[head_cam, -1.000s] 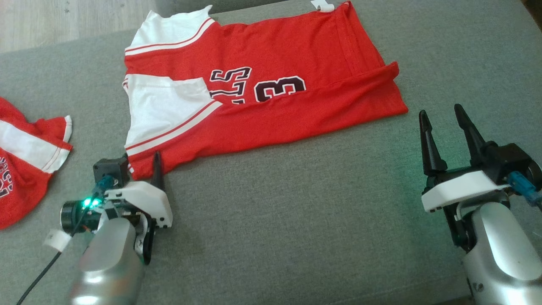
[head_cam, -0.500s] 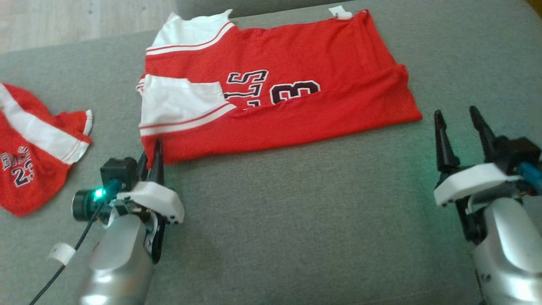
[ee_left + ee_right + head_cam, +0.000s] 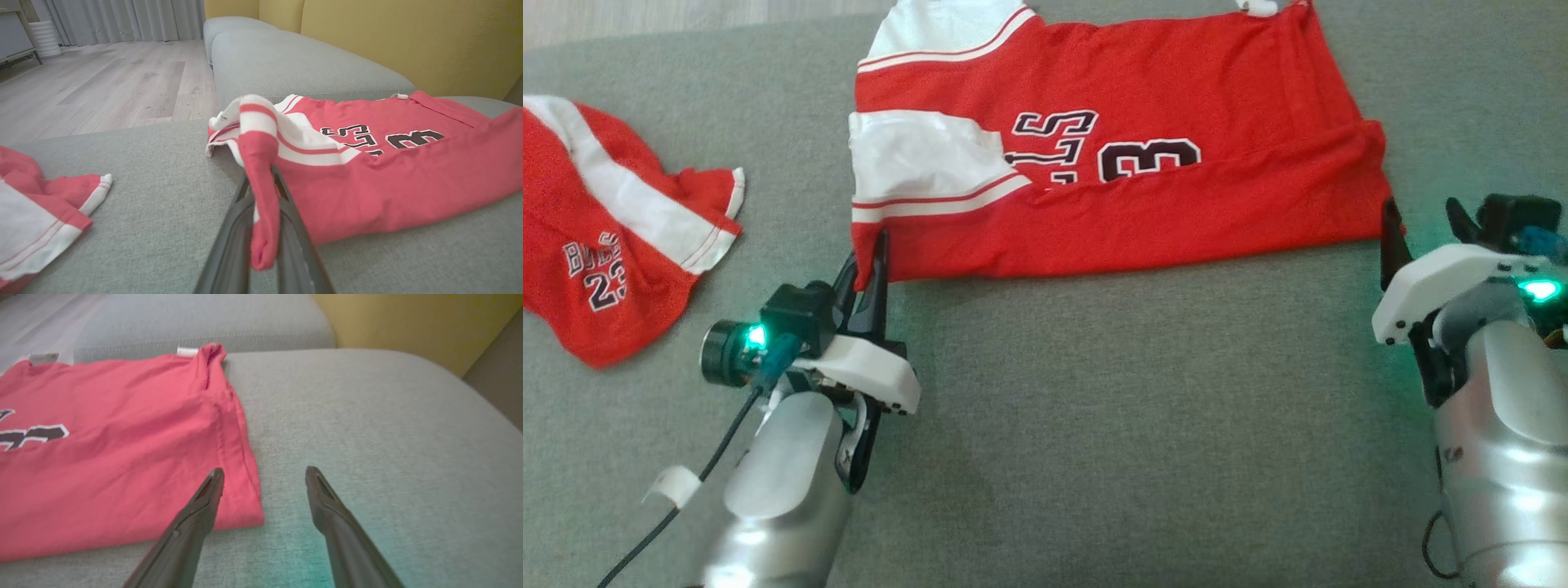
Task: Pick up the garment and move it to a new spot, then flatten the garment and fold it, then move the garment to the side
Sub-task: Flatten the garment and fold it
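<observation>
The garment [image 3: 1143, 106] is a red jersey with white sleeves and dark lettering, lying folded lengthwise on the grey sofa seat [image 3: 1135, 425]. My left gripper [image 3: 870, 261] is shut on its near left corner. In the left wrist view a strip of red cloth [image 3: 261, 228] hangs pinched between the two fingers of the left gripper [image 3: 261, 183]. My right gripper [image 3: 1421, 214] stands open at the garment's near right corner. In the right wrist view the right gripper [image 3: 264, 471] has its left finger over the hem of the garment [image 3: 122, 449] and its right finger over bare cushion.
A second red and white jersey [image 3: 596, 245] lies crumpled on the seat to the left, also seen as the jersey [image 3: 36, 220] in the left wrist view. A yellow backrest [image 3: 408, 36] rises behind the cushions. Wooden floor [image 3: 102, 81] lies beyond the sofa's far edge.
The head camera has shifted. My left gripper has shut on the garment's near left corner. My right gripper, still open, has come up to the near right corner.
</observation>
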You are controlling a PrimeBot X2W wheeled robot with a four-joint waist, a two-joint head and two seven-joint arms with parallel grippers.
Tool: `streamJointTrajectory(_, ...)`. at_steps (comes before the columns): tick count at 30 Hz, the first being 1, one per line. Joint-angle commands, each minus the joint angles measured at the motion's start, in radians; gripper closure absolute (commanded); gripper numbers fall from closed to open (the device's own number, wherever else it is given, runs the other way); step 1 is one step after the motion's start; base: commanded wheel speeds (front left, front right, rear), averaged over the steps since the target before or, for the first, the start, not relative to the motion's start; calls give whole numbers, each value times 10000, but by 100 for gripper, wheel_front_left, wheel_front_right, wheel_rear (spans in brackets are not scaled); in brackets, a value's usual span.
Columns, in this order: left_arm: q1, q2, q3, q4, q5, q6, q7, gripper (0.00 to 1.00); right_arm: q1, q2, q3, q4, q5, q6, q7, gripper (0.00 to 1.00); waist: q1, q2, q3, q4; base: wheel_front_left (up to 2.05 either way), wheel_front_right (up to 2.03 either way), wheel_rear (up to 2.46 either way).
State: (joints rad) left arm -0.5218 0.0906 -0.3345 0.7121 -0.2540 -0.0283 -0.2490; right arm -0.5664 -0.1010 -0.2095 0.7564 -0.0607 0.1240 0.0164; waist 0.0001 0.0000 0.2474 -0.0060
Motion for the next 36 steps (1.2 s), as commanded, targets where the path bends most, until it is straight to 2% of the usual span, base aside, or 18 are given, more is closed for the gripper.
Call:
streamJointTrajectory(1, -189, 160, 176, -375, 79, -41, -90, 100, -421, 132, 93, -19, -187, 67, 138, 0, -1, 0, 122, 116, 0, 0, 0)
streamJointTrajectory(8, -219, 125, -32, -580, 114, -4, -44, 100, -1079, 276, -662, 1302, -732, 67, 703, 0, -1, 0, 299, 320, 0, 0, 0)
streamJointTrajectory(9, -216, 136, -39, -589, 108, 7, -44, 100, -1150, 308, -673, 1493, -703, 67, 766, 27, -1, 0, 302, 327, 0, 0, 0)
streamJointTrajectory(10, -209, 151, -41, -592, 98, 17, -44, 100, -1220, 338, -653, 1663, -644, 67, 794, 100, -1, 0, 299, 326, 0, 0, 0)
streamJointTrajectory(15, -134, 287, -18, -537, 63, 118, -46, 100, -1413, 368, -630, 2011, -474, 67, 381, 100, -1, 0, 178, 224, 0, 0, 0)
streamJointTrajectory(23, 252, 484, 36, -370, -97, 236, -41, 100, -933, 10, -581, 1868, -101, 67, -718, 100, -1, 0, -467, -104, 0, 0, 0)
streamJointTrajectory(36, 1565, 648, -119, -622, -403, 168, 214, 100, 873, -38, -422, 1089, 615, 67, -562, 100, -1, 0, -1888, -335, 0, 0, 0)
